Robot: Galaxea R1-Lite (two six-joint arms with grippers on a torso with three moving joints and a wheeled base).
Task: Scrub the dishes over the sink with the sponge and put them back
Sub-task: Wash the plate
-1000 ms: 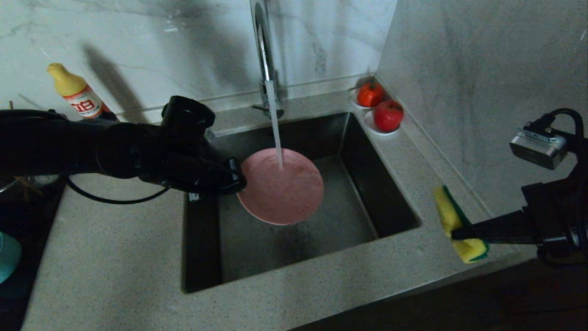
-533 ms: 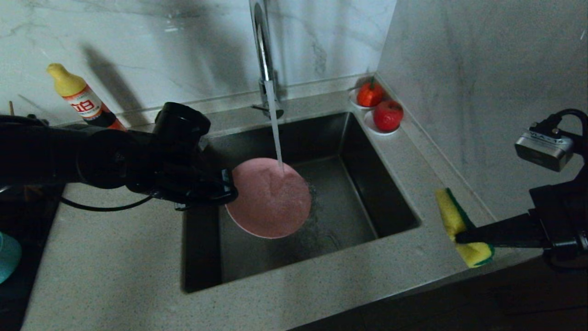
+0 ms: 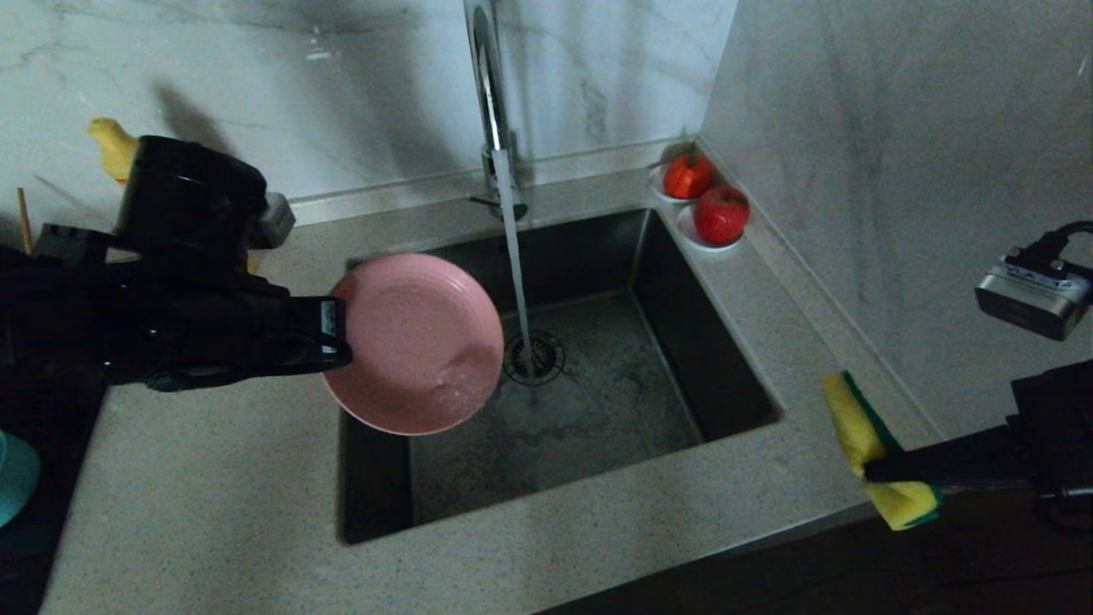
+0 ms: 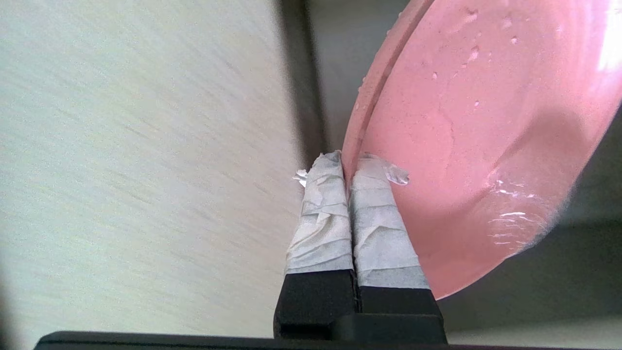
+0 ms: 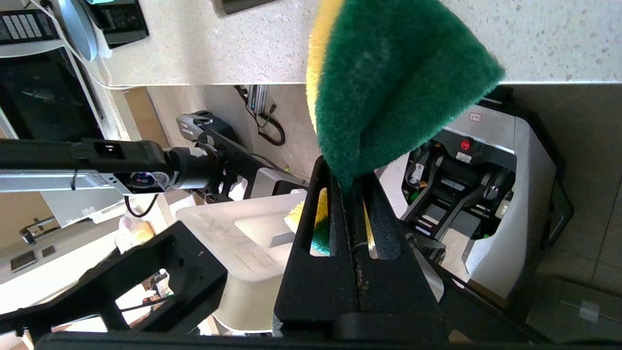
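My left gripper (image 3: 337, 337) (image 4: 349, 160) is shut on the rim of the wet pink plate (image 3: 414, 343) (image 4: 486, 126), held tilted above the left edge of the steel sink (image 3: 726, 342). Water runs from the faucet (image 3: 488, 94) straight to the drain (image 3: 534, 357), to the right of the plate. At the counter's front right corner my right gripper (image 3: 871, 471) (image 5: 347, 175) is shut on the yellow and green sponge (image 3: 879, 448) (image 5: 388, 82), squeezing it. A sliver of the teal bowl (image 3: 13, 474) shows at the far left edge.
Two red fruits on white saucers (image 3: 717, 218) sit in the back right corner of the counter. A yellow-capped bottle (image 3: 113, 145) stands behind my left arm by the wall. Speckled countertop (image 3: 213, 495) surrounds the basin.
The left arm has lifted the plate out from under the water stream and drawn it left over the sink's edge. The right gripper with the sponge has drifted slightly right.
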